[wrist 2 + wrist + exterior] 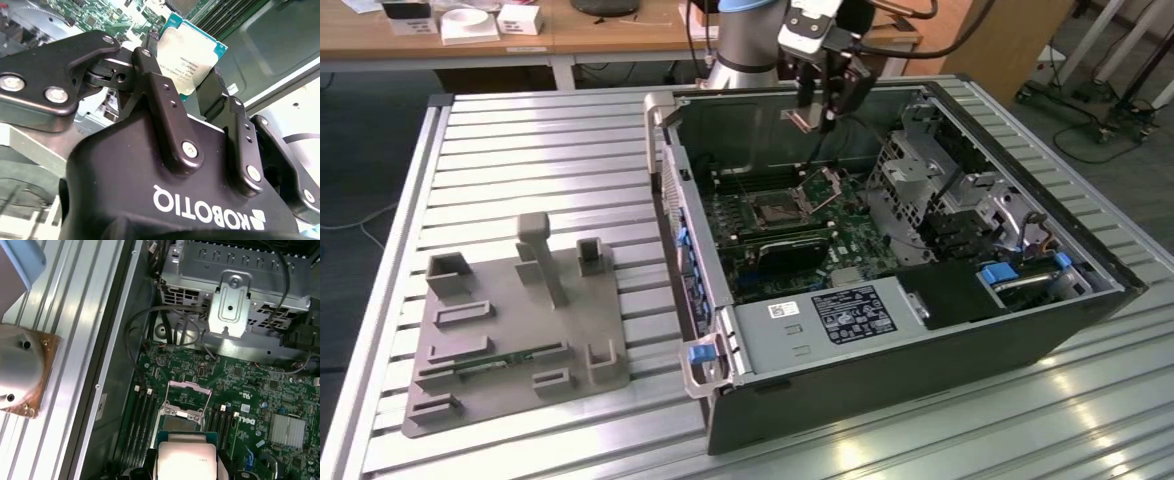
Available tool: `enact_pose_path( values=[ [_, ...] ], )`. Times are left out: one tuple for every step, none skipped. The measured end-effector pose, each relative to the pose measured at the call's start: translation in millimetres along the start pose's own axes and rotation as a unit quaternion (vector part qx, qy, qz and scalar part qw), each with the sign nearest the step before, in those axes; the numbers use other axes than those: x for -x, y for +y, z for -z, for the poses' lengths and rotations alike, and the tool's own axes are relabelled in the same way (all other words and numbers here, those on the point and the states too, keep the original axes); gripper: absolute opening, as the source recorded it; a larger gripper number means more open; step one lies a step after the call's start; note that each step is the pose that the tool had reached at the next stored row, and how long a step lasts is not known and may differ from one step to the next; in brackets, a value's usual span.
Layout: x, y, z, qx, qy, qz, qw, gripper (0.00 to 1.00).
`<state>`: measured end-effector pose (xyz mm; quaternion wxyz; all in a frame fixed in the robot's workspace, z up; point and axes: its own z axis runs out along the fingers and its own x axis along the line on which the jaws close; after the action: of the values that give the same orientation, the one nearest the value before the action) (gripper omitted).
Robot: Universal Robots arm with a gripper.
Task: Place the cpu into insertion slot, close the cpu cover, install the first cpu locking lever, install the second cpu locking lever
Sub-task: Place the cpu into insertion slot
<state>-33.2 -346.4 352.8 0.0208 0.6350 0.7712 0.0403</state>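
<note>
The cpu (pixel 187 55) hangs in the hand (pixel 825 118) over the open computer case.

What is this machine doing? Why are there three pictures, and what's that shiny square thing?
It is a robot arm working over an open computer case on a metal table. One picture comes from a camera off to the side. The other two come from cameras riding on the arm's wrist, close to its gripper. Its black fingers pinch the shiny square, the cpu, a computer's brain chip. Waiting on the green board, in the first wrist view, is the insertion slot with its cpu cover flipped up. A grey holder tray sits beside the case.
</note>
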Motion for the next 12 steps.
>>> enact_pose_path(
  values=[
    [0.0, 0.0, -0.3, 0.0002, -0.0008, -0.008, 1.0000, 0.54],
    [0.0, 0.0, -0.6, 0.0003, -0.0014, -0.016, 0.9999, 0.54],
    [0.0, -0.1, -0.7, 0.0003, -0.0019, -0.022, 0.9998, 0.54],
    [0.1, -0.1, -0.7, 0.0002, -0.0022, -0.024, 0.9997, 0.54],
    [0.1, -0.1, -0.6, 0.0002, -0.0023, -0.025, 0.9997, 0.54],
    [0.0, -0.1, -0.7, 0.0003, -0.0023, -0.025, 0.9997, 0.54],
    [0.0, -0.1, -0.7, 0.0003, -0.0023, -0.025, 0.9997, 0.54],
    [0.0, -0.1, -0.7, 0.0003, -0.0023, -0.026, 0.9997, 0.54],
    [0.0, -0.1, -0.7, 0.0003, -0.0023, -0.026, 0.9997, 0.54],
    [0.0, -0.1, -0.7, 0.0003, -0.0023, -0.026, 0.9997, 0.54],
    [0.0, -0.1, -0.7, 0.0003, -0.0023, -0.026, 0.9997, 0.54],
    [0.0, -0.1, -0.7, 0.0003, -0.0023, -0.026, 0.9997, 0.54]
  ],
)
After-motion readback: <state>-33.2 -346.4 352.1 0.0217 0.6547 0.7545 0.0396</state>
